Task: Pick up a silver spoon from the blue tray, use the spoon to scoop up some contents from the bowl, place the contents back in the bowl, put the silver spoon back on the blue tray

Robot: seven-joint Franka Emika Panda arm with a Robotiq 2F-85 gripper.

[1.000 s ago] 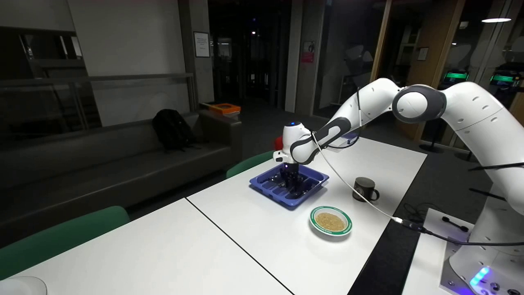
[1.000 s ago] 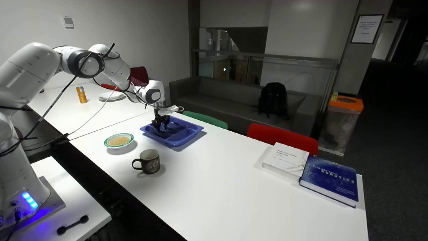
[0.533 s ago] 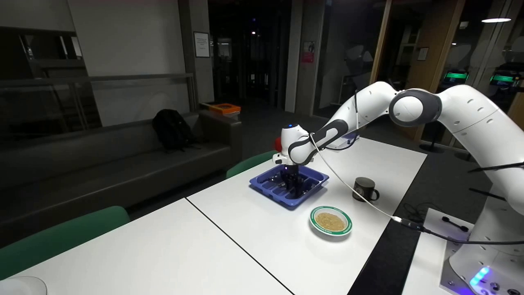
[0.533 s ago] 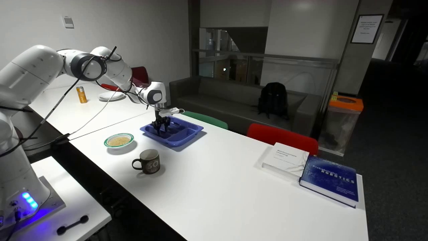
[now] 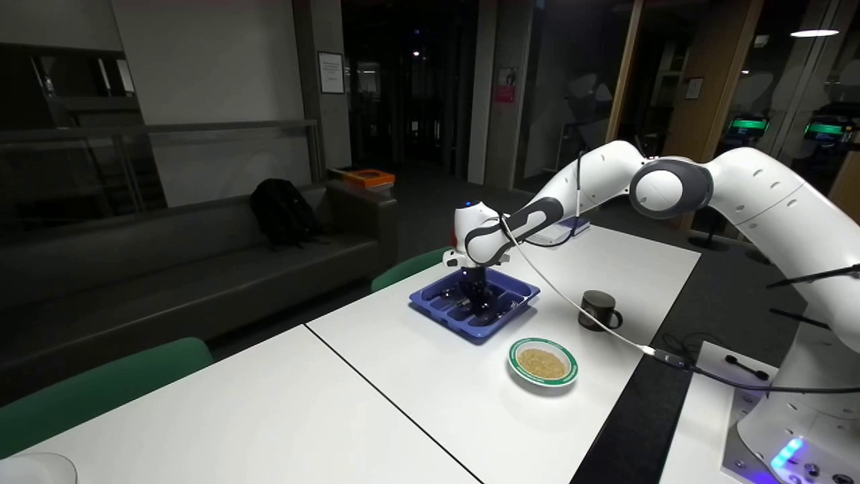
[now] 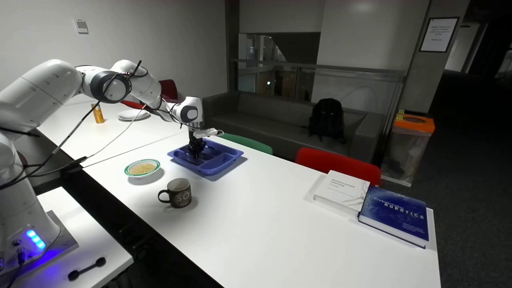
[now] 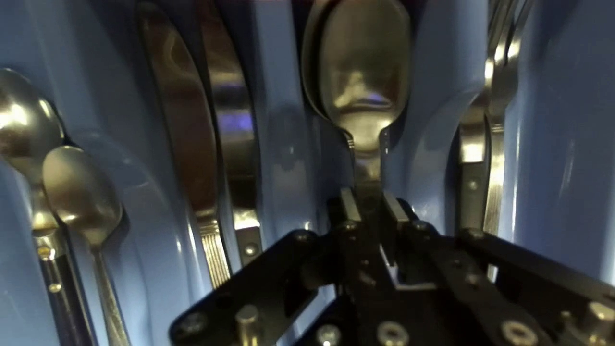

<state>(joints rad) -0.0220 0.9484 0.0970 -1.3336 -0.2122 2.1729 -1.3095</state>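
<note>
The silver spoon (image 7: 366, 67) has a broad oval head, dull gold in the weak light, with a violet glint above its neck (a second spoon (image 7: 311, 62) peeks out from under it). It is in the blue tray (image 6: 218, 161), in the compartment between the knives (image 7: 187, 125) and the forks (image 7: 502, 96), and the gripper (image 7: 373, 205) pinches its handle. The tray rests on a white table (image 6: 256, 228), near the green-rimmed bowl (image 5: 545, 382) of loose tan contents (image 5: 541, 364) and a dark mug (image 6: 180, 196). Behind the table, a black backpack (image 6: 328, 118) sits on a dark sofa (image 6: 260, 116) near an orange-lidded bin (image 6: 406, 152).
</note>
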